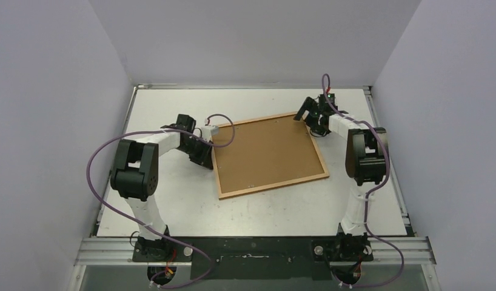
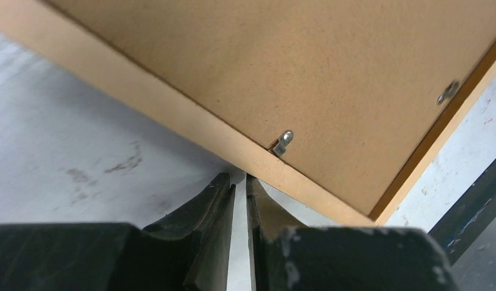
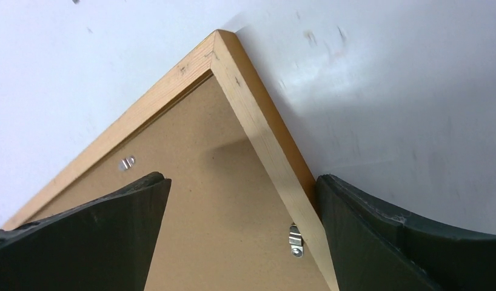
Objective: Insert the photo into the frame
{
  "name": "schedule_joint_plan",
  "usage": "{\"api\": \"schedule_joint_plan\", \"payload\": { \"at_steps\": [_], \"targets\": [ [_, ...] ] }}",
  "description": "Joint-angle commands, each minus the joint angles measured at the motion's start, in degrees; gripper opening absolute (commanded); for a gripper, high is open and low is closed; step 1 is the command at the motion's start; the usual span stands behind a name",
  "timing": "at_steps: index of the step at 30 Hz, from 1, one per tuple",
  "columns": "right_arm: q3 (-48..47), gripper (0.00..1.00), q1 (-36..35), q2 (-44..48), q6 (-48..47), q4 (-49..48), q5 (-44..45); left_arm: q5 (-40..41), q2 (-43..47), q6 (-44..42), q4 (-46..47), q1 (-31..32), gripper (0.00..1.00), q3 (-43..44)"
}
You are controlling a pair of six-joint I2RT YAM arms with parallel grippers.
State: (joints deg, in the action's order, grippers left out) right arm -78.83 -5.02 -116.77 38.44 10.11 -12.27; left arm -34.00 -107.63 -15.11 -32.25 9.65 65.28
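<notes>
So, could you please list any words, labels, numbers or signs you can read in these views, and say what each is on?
None: no text can be read in any view. The moulding of the frame, the backing board and its metal clips carry no markings; the table shows only smudges.

Found the worktop (image 1: 173, 206) pale grey and matt, marked here and there with faint dark smudges (image 2: 121, 165). Saw the frame (image 1: 273, 185) lying flat on it near the middle, back upward, turned askew to the worktop's edges. Noted the plain brown backing sheet (image 1: 267, 151) seated inside the narrow moulding, with small metal clips (image 2: 284, 140) along its rim.
</notes>
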Motion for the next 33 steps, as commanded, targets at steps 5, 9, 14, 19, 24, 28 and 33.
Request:
{"api": "schedule_joint_plan", "payload": {
  "at_steps": [5,9,14,19,24,28,33],
  "targets": [
    [-20.2,0.94,-6.6,-10.6,0.0,3.6,-7.1,1.0,1.2,-6.0,-3.8,9.5,0.14,0.1],
    [-30.0,0.94,-8.9,-16.1,-1.3,7.5,-7.6,-0.7,0.1,-8.5,-8.9,13.0,0.19,1.9],
    [-36.1,0.93,-9.4,-17.0,-3.3,9.0,-5.5,-6.8,-0.7,-14.2,-23.2,9.4,0.39,9.9],
    [-35.2,0.9,-8.3,-10.4,-6.3,10.3,2.5,-12.4,-1.8,-19.5,-36.3,1.2,0.53,23.4],
    [-22.8,0.9,-8.1,2.5,-5.8,9.5,10.8,-5.4,-3.5,-6.8,-23.3,-5.6,0.49,28.2],
    [-3.9,0.9,-7.9,16.2,-1.1,7.6,12.1,-0.1,-9.0,-1.3,-16.2,-7.2,0.46,31.1],
    [18.6,0.9,-7.2,30.8,4.2,8.3,10.8,-0.7,-16.7,1.8,-14.5,-7.3,0.46,36.4]
  ]
}}
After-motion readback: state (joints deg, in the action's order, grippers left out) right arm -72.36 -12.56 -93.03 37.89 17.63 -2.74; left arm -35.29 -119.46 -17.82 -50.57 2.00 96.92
